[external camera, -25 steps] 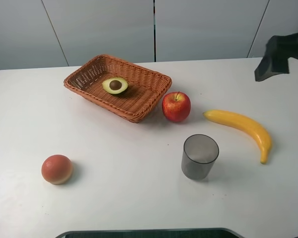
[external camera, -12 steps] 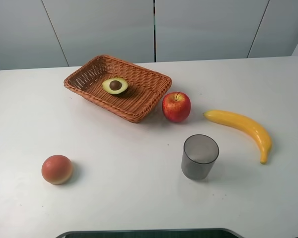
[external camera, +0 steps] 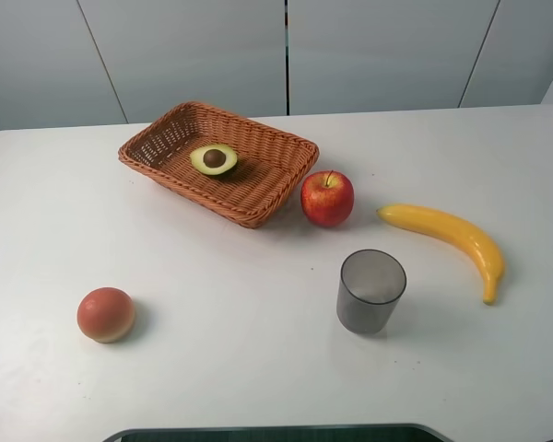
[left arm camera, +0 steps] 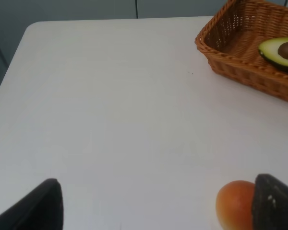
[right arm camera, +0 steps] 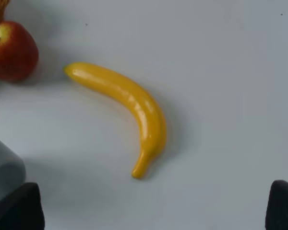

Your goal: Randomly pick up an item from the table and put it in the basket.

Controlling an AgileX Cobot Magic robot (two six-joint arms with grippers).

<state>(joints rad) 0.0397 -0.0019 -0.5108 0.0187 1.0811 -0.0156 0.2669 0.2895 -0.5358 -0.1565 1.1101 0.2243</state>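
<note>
My left hand [left arm camera: 156, 206] is spread wide and holds nothing. It hangs above the desk [external camera: 221, 368], near the side where the round orange-red fruit [external camera: 105, 314] sits alone, and one side of the hand partly hides that fruit in my wrist view. My right hand [right arm camera: 149, 208] is also wide apart and empty, above the stretch of desk where the banana [external camera: 452, 236] lies on its side. Neither hand shows in the high view.

The avocado half [external camera: 214, 158] lies inside the basket [external camera: 195, 191], cut face up with its brown pit showing. It rests on the woven floor, about in the middle of the basket. The basket stands toward the far edge of the desk, set at an angle.

The apple [external camera: 327, 197] stands upright just beside the basket's near right corner. I cannot tell whether the two touch. The banana is a little further right, apart from the apple, with its stem end pointing toward the near edge. The cup [external camera: 370, 291] stands upright and open in front of the apple, between it and the near edge. It touches nothing. The orange-red fruit is well apart from all of these.
</note>
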